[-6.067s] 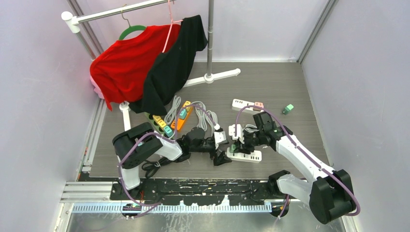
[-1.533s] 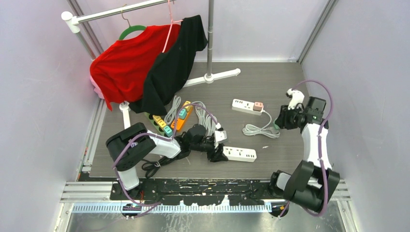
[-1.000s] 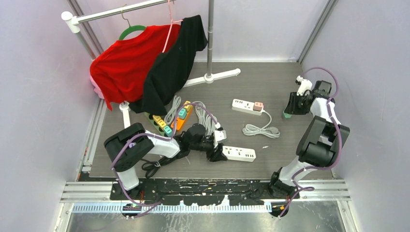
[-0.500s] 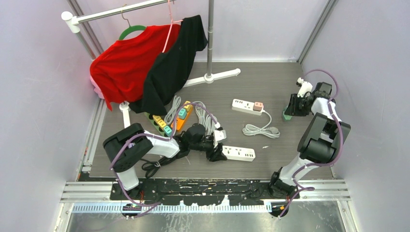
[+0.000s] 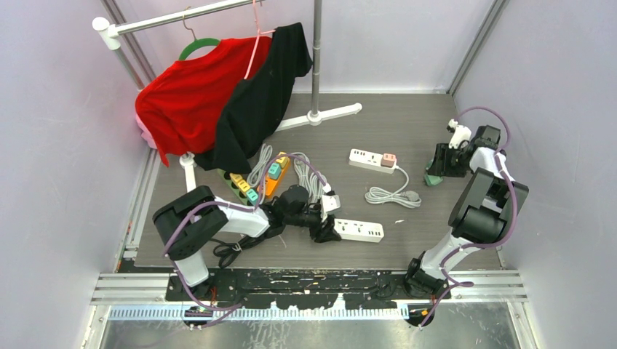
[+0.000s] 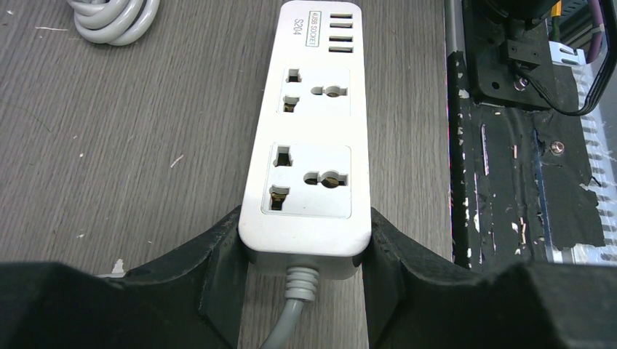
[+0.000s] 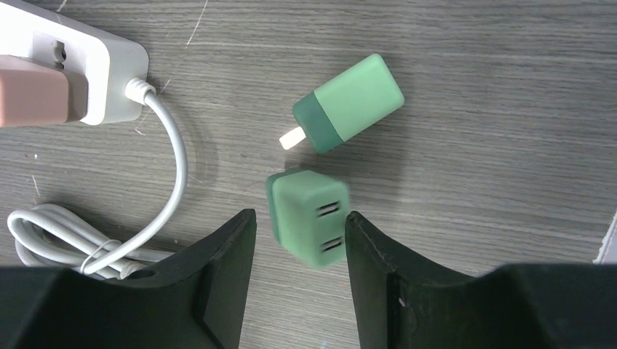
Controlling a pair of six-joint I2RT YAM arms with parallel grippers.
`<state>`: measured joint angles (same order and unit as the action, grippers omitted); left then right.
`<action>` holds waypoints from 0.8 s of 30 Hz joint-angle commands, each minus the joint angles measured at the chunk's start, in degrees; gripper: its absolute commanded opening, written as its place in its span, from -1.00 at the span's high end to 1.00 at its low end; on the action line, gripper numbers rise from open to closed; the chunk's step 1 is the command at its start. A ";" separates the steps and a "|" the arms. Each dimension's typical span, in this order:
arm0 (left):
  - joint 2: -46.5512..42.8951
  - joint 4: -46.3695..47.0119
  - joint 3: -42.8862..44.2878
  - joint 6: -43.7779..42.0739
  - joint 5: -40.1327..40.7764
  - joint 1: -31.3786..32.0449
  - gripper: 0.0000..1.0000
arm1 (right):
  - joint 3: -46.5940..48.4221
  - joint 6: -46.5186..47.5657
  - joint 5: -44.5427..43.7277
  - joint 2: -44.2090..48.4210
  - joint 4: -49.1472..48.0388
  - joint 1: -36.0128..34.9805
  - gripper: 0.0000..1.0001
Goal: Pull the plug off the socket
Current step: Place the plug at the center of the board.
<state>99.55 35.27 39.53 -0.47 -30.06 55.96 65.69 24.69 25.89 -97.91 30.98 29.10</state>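
Note:
The white socket strip (image 5: 361, 231) lies near the front of the table with its outlets empty (image 6: 309, 131). My left gripper (image 6: 305, 251) is shut on its cable end, one finger on each side (image 5: 327, 231). At the far right my right gripper (image 7: 298, 222) stands open above the table (image 5: 442, 161). A green plug (image 7: 309, 218), blurred, sits between its fingers with a gap on the left side. In the top view that plug (image 5: 432, 180) is at the fingertips. Another green plug (image 7: 348, 104) with a prong showing lies just beyond on the table.
A second white strip (image 5: 369, 158) holds a pink plug (image 5: 389, 159); its coiled cable (image 5: 389, 195) lies beside it. An orange strip with coloured plugs (image 5: 271, 174) and grey cable sit centre-left. A clothes rack with red and black shirts (image 5: 218, 102) stands at the back left.
The right jaws have opened and the green plug has come loose between them. The right arm shifted a long way. The left gripper and the socket strip have not moved.

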 commanded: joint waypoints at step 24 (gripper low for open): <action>-6.37 0.20 3.41 -1.75 -0.71 -0.36 1.00 | 9.73 48.07 30.04 13.96 42.87 1.33 -0.44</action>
<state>97.21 33.69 40.07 -0.69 -30.02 55.86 72.90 50.30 42.98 -89.06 56.05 30.24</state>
